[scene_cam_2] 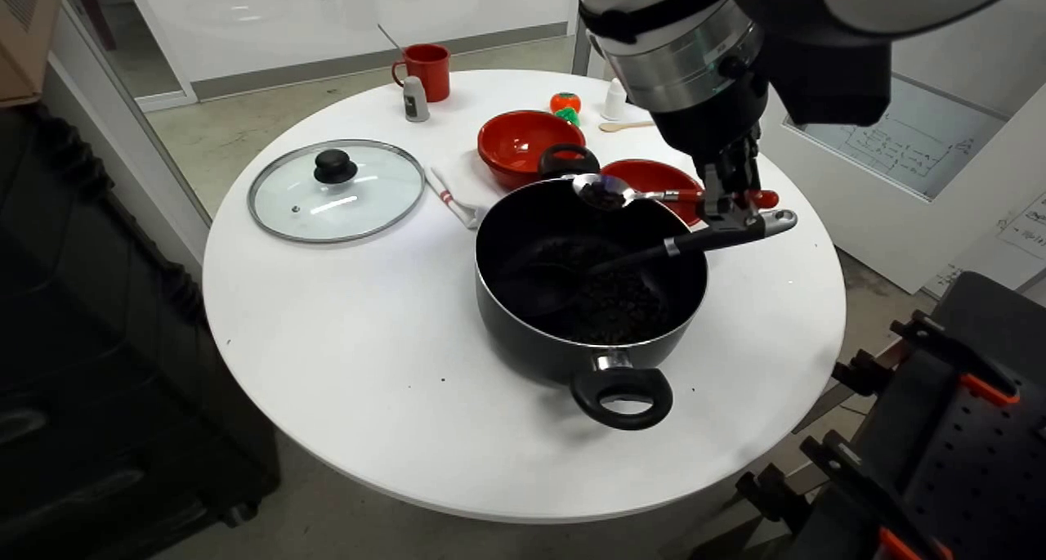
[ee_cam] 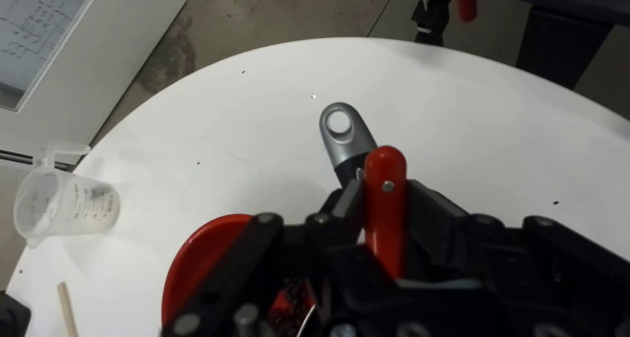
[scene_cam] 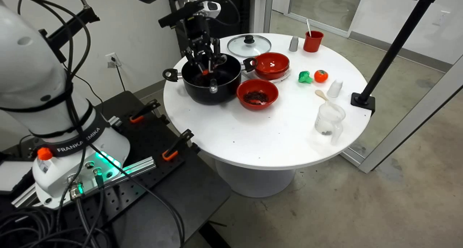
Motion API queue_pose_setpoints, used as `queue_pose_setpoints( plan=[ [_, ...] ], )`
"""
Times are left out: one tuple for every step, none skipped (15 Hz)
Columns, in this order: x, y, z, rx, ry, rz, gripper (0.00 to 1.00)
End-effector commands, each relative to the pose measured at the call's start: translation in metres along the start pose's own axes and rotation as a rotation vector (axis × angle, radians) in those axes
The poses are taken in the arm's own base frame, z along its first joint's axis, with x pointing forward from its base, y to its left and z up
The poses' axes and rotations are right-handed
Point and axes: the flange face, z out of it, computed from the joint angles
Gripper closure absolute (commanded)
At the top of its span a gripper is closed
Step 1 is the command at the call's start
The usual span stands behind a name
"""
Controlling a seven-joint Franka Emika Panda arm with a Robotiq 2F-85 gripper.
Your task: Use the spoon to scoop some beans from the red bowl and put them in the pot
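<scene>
Though shiny, spoon [scene_cam_2: 683, 196] beneath lumpy beans [scene_cam_2: 603, 196].

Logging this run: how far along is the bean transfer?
Done: the small silvery metal spoon with a red handle is loaded with small dark beans; more already lie in the round black pot.
In hand: the black two-fingered gripper holds the spoon by its handle, its head over the pot.
Left: likely tipping this load in. The shallow round red bowl holds more beans, so further scoops are possible.
</scene>
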Motion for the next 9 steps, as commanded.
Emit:
queue_pose_setpoints(
  plan=[
    [0.006,-0.006,0.005,-0.104,-0.015,0.053,0.94],
    [0.006,-0.007,0.009,-0.132,-0.027,0.063,0.94],
    [0.007,-0.008,0.013,-0.163,-0.038,0.074,0.94],
    [0.007,-0.009,0.017,-0.191,-0.052,0.084,0.94],
    [0.007,-0.010,0.021,-0.220,-0.065,0.094,0.94],
    [0.007,-0.012,0.025,-0.241,-0.077,0.101,0.94],
    [0.006,-0.014,0.028,-0.260,-0.086,0.107,0.94],
    [0.006,-0.016,0.030,-0.274,-0.092,0.110,0.94],
    [0.006,-0.018,0.032,-0.282,-0.094,0.112,0.94]
  ],
)
